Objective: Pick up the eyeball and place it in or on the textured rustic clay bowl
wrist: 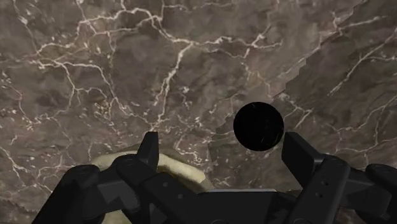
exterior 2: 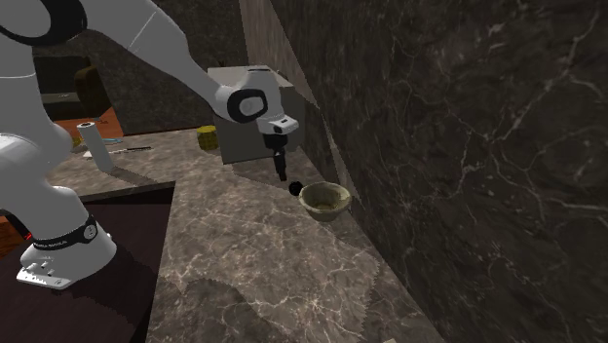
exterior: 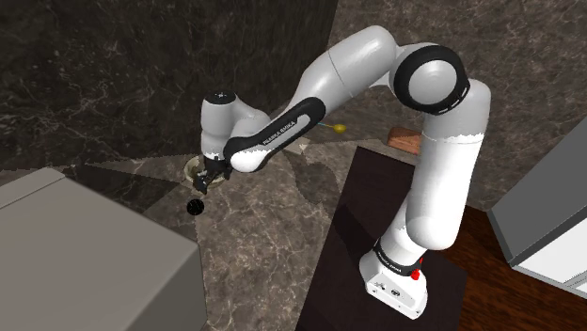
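Observation:
The eyeball (wrist: 258, 126) is drawn as a plain black ball and lies on the brown marble counter. It shows small and dark in the shoulder view (exterior: 195, 207) and sits beside the bowl in the second exterior view (exterior 2: 295, 187). The pale clay bowl (exterior 2: 325, 200) stands close to the dark wall, and its rim (wrist: 172, 167) peeks out under the hand. My gripper (wrist: 221, 138) hovers open above the counter, and the ball lies lower down, near the right finger, untouched. In the shoulder view the gripper (exterior: 209, 174) partly hides the bowl (exterior: 193, 168).
A large grey box (exterior: 85, 254) stands at the shoulder view's lower left, close to the ball. A dark marble wall (exterior 2: 468, 146) rises right behind the bowl. A yellow cylinder (exterior 2: 207, 138) and a white tube (exterior 2: 97, 146) stand farther off. The dark stand (exterior: 357, 244) borders the counter.

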Robot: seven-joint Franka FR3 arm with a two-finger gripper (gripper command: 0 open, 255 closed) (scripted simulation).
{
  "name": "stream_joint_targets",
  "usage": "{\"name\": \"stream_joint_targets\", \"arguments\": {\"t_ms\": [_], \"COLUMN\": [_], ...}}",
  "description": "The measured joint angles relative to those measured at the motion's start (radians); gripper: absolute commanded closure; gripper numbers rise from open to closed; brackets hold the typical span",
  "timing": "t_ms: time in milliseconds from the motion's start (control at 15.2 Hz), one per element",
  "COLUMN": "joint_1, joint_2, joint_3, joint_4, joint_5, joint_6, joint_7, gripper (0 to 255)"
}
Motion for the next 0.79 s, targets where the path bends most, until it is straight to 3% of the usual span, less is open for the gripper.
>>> {"name": "stream_joint_targets", "arguments": {"t_ms": [396,792], "joint_1": [0.084,0.105], "joint_2": [0.237,0.321], "joint_3": [-0.036,-0.060], "joint_4": [0.223,0.265], "joint_5": [-0.081,-0.110], "joint_6": [0.006,0.048], "joint_7": [0.078,0.099], "gripper": [0,0]}}
